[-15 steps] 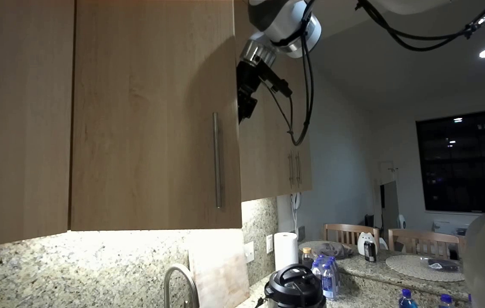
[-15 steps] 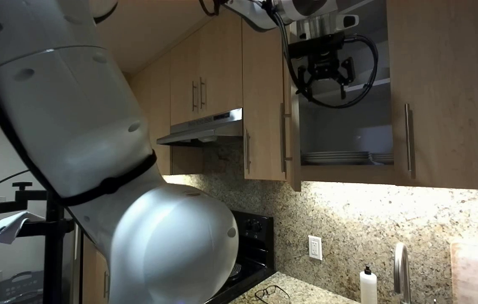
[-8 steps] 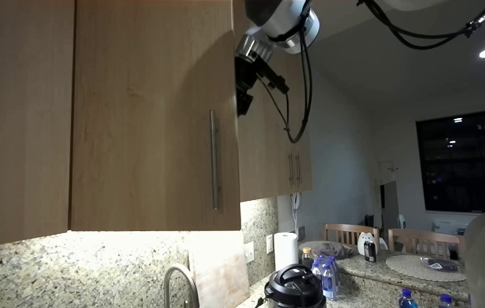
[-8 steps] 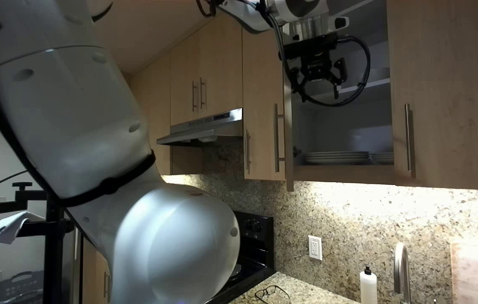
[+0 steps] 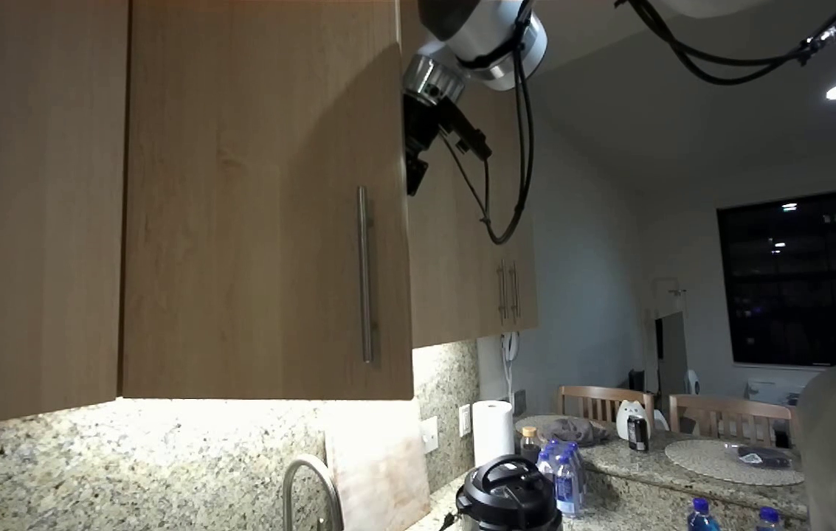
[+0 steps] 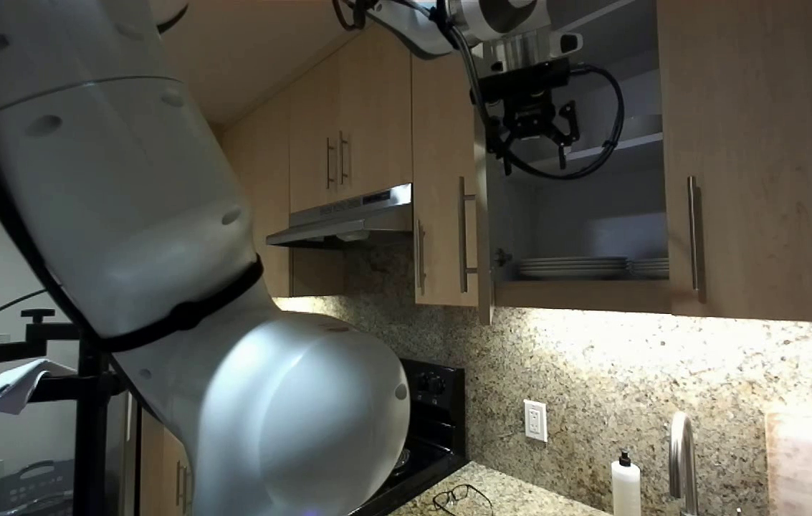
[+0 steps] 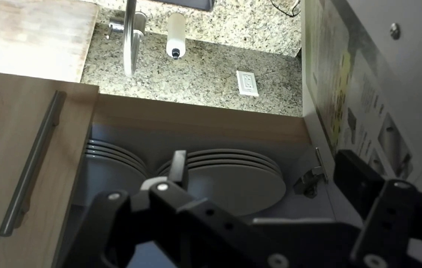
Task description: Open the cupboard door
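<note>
The cupboard door (image 7: 413, 74) stands open at the wrist view's two o'clock beside the gripper (image 7: 265, 167), whose spread fingers (image 7: 178, 168) hold nothing; the step looks like widening the swing, likely next needing an outward push from inside.

No words could be read; the printed sheet (image 7: 367, 102) on the inner face of the cupboard door (image 7: 415, 74) was too blurred.

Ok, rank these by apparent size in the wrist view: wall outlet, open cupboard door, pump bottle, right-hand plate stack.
1. Open cupboard door, cut off by the picture edge
2. Right-hand plate stack, partly hidden
3. Pump bottle
4. Wall outlet
The door probably gains from being nearer the camera.
</note>
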Controlling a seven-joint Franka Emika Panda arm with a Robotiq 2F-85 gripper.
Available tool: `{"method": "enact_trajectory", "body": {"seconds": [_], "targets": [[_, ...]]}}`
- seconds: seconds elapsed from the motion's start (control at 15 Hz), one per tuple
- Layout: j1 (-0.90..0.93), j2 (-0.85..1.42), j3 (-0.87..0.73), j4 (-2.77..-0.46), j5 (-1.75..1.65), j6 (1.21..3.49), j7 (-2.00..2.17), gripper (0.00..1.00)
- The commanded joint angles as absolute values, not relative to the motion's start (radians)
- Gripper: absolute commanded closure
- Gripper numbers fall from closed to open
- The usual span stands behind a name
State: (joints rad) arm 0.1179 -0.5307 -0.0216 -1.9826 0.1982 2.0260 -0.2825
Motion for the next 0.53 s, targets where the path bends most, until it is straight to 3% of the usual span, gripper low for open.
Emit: {"method": "enact_trajectory", "body": {"seconds": [0.0, 0.47], "targets": [[0.14, -0.555, -0.021, -2.016, 0.192, 2.063, -0.33, 0.0], [0.154, -0.56, -0.004, -2.02, 0.188, 2.098, -0.33, 0.0]]}}
